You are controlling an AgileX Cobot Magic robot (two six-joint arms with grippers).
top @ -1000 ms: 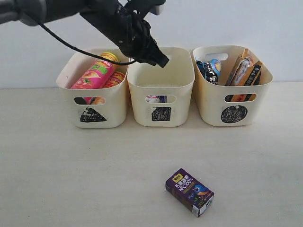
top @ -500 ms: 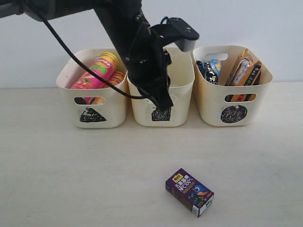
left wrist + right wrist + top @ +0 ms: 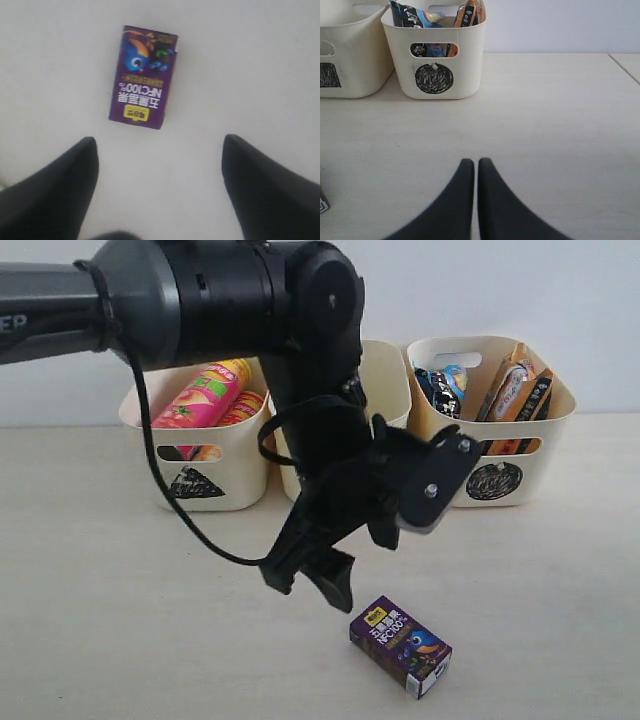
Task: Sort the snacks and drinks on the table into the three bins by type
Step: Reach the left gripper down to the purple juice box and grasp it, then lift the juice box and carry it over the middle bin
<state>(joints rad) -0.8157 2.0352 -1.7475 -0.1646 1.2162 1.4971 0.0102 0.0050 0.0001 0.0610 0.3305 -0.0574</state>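
Observation:
A dark purple drink carton (image 3: pixel 400 645) (image 3: pixel 144 77) with a bird picture lies flat on the table (image 3: pixel 120 640), in front of the three bins. My left gripper (image 3: pixel 310 592) (image 3: pixel 159 140) hangs well above the table beside the carton, open and empty, and the carton lies beyond its fingertips. The triangle bin (image 3: pixel 240 455) holds a pink chip can (image 3: pixel 200 395) and a yellow one (image 3: pixel 243 405). In the circle bin (image 3: pixel 545 455) (image 3: pixel 470 60) stand a blue-black bag (image 3: pixel 437 390) and an orange bag (image 3: pixel 515 385). My right gripper (image 3: pixel 472 161) is shut on nothing, well above bare table.
The left arm covers most of the square bin (image 3: pixel 385 370) (image 3: pixel 350 70) in the exterior view, so its contents are hidden. A pale wall stands right behind the bins. In the right wrist view a seam in the table (image 3: pixel 624 67) runs at the far side.
The left arm has swung down from above the square bin to well above the table beside the purple carton, and its jaws have opened. The right gripper has stayed shut.

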